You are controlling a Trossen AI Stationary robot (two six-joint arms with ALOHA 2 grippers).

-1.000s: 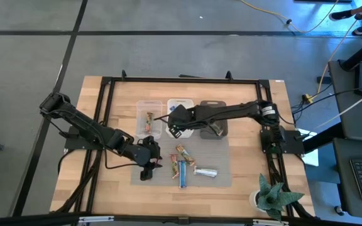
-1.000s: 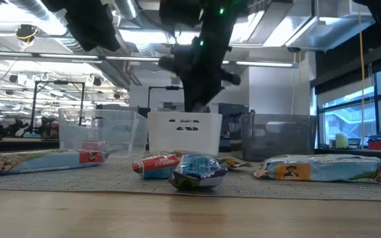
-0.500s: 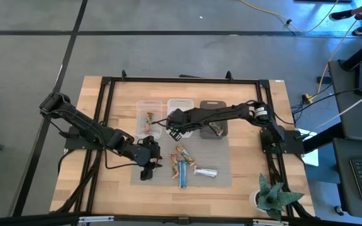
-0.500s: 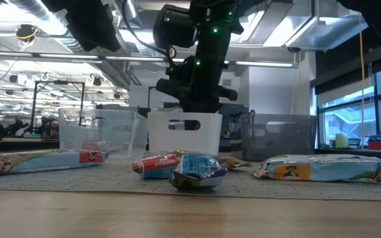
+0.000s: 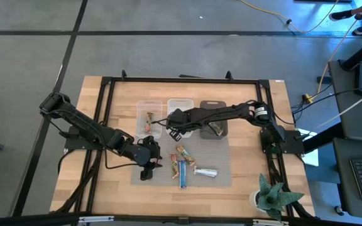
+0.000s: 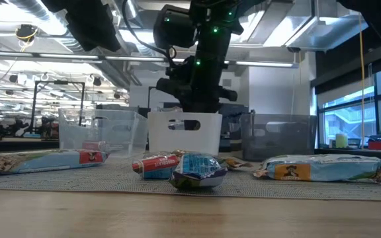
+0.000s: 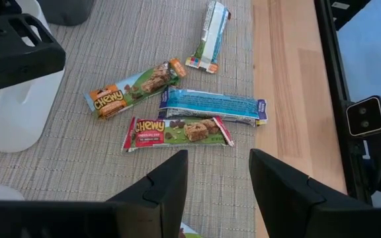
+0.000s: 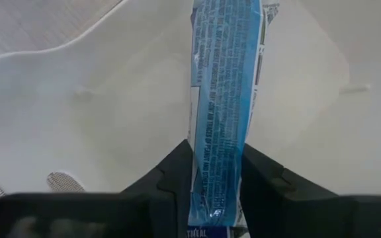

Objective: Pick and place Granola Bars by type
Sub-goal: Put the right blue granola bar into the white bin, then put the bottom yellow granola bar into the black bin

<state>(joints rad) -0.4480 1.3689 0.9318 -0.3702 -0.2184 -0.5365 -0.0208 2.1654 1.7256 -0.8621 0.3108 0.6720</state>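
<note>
Two arms over the table: right gripper (image 8: 215, 173), clamped on a blue granola bar (image 8: 222, 106), is lowered into the white bin (image 5: 180, 108); left gripper (image 7: 217, 178), fingers apart, faces four bars (image 7: 178, 131) on the mat (image 7: 118, 165).

"chewy" reads on the red-green bar (image 7: 178, 132) and the brown-orange bar (image 7: 132, 88).

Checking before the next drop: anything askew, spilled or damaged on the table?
Nothing stands out. The right gripper is shut on a blue bar, lowered into the white bin. The left gripper is open above the loose bars scattered on the grey mat, unsorted but not torn or spilled.
</note>
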